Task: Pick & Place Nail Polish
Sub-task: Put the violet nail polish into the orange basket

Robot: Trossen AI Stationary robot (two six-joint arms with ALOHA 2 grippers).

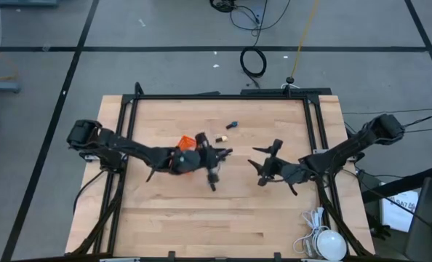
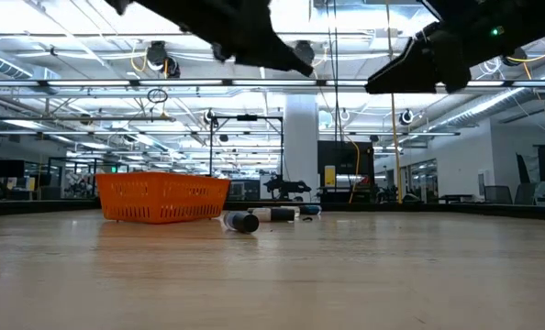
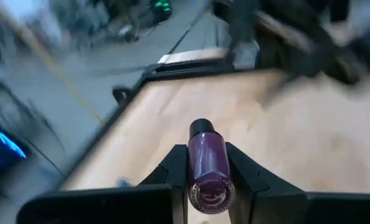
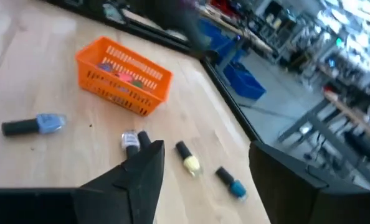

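A pale wooden table (image 1: 223,211) fills the foreground, and a bright, open hall lies beyond it. The left gripper (image 3: 205,177) is clenched on a purple nail polish bottle (image 3: 206,167), held above the table centre. The right gripper (image 4: 203,165) hangs released nearby. Farther off, loose bottles (image 4: 188,158) lie beside the orange mesh basket (image 4: 124,76).
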